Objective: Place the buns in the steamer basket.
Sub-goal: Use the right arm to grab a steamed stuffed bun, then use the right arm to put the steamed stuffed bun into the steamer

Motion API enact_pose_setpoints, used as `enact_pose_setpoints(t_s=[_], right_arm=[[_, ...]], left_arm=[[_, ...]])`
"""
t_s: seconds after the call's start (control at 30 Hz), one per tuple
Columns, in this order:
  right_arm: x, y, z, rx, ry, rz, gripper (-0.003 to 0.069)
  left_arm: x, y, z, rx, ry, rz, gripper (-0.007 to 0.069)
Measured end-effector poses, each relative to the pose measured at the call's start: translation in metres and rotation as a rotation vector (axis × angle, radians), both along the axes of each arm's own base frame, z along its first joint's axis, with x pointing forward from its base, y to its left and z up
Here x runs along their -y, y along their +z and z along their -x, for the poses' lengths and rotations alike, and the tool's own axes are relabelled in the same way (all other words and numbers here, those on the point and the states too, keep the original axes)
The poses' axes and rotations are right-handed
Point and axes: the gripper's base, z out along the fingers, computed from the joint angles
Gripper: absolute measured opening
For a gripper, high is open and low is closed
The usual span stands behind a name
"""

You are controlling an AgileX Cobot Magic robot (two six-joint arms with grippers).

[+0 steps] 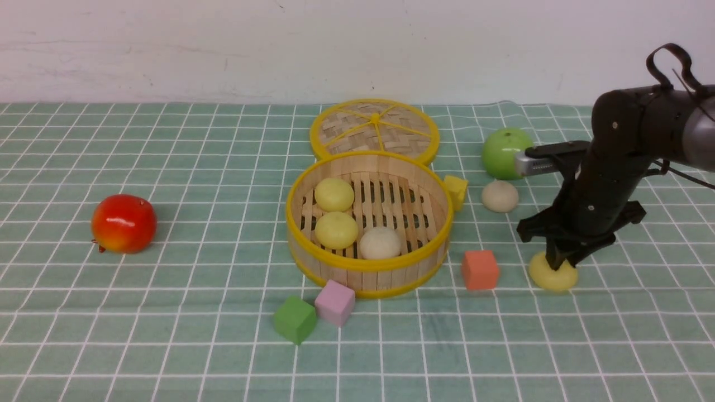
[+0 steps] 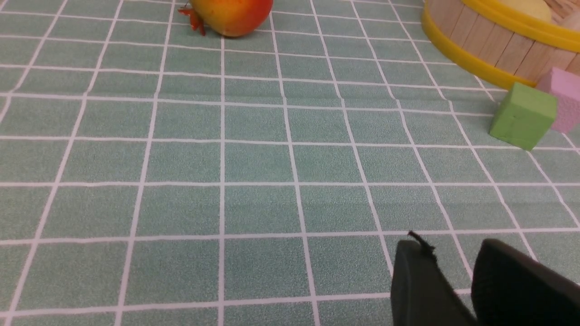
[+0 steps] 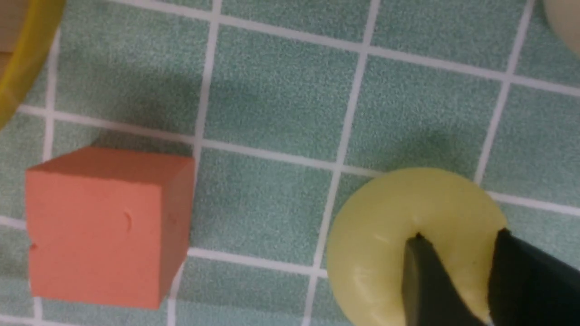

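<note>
The steamer basket [image 1: 368, 267] stands mid-table with two pale yellow buns [image 1: 334, 194] [image 1: 335, 229] and one beige-white bun [image 1: 380, 243] inside. Another beige-white bun [image 1: 500, 196] lies on the cloth to its right. Further front right a yellow bun [image 1: 553, 277] [image 3: 376, 244] rests on the cloth, and my right gripper [image 1: 558, 262] [image 3: 460, 235] is closing on it from above; one finger dents its top, the other sits at its edge. My left gripper [image 2: 451, 244] is open over bare cloth, left of the basket [image 2: 476, 59], and does not show in the front view.
The woven lid [image 1: 374, 129] lies behind the basket. A green apple [image 1: 505, 152] sits behind my right arm and a red fruit [image 1: 123, 223] far left. Foam cubes ring the basket: yellow [image 1: 456, 190], orange [image 1: 480, 269] [image 3: 104, 226], pink [image 1: 334, 302], green [image 1: 294, 319] [image 2: 523, 115].
</note>
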Motion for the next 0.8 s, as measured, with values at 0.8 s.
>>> enact_pose_setpoints(t_s=[0.8], right_arm=[[-0.112,0.103,0.007,0.339,0.353,-0.331,-0.0001]], left_arm=[[0.000,0.000,0.000,0.000,0.000,0.000,0.0214]])
